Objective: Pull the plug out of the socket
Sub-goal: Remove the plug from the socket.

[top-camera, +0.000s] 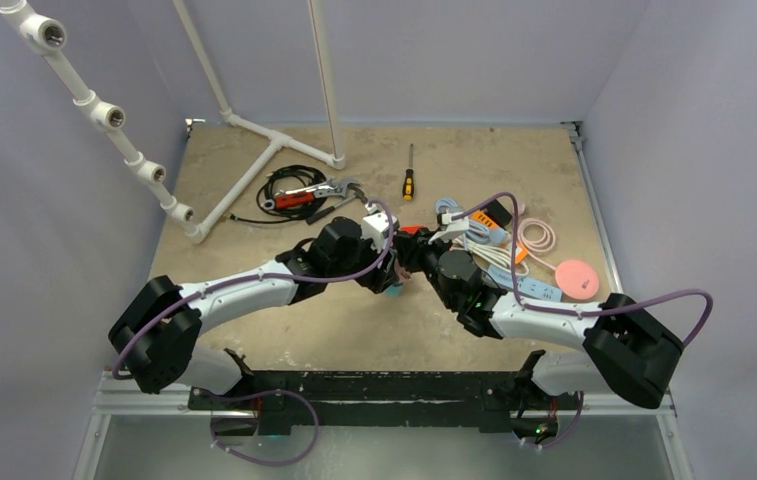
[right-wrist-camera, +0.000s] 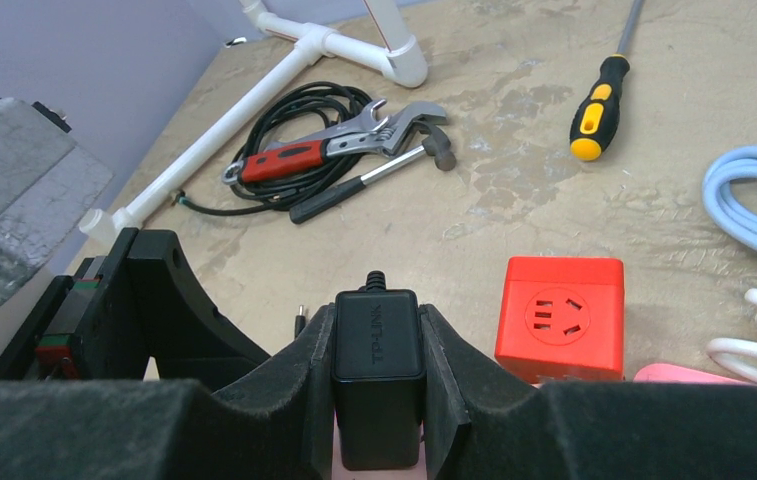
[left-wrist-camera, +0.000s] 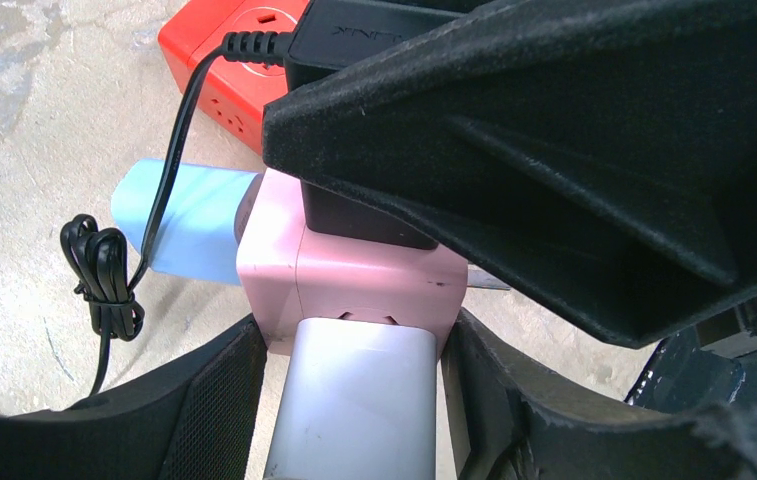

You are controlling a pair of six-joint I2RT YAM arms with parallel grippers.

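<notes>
A pink socket cube (left-wrist-camera: pixel 354 265) is held above the table with a black TP-LINK plug (right-wrist-camera: pixel 378 350) in its top face, a grey plug (left-wrist-camera: pixel 354 400) in its near face and a light blue plug (left-wrist-camera: pixel 194 220) in its left face. My left gripper (left-wrist-camera: pixel 354 335) is closed on the pink cube, its fingers (left-wrist-camera: pixel 214 400) flanking the grey plug. My right gripper (right-wrist-camera: pixel 378 340) is shut on the black plug, with pads on both its sides. In the top view both grippers, left (top-camera: pixel 386 272) and right (top-camera: pixel 416 255), meet mid-table and hide the cube.
A red socket cube (right-wrist-camera: pixel 559 320) sits just behind the pink one. Beyond are a screwdriver (right-wrist-camera: pixel 594 105), a red-handled wrench (right-wrist-camera: pixel 324 150), a hammer (right-wrist-camera: pixel 374 180) and a white pipe frame (top-camera: pixel 254 180). Coiled cables (right-wrist-camera: pixel 754 190) and a pink disc (top-camera: pixel 578 277) lie right.
</notes>
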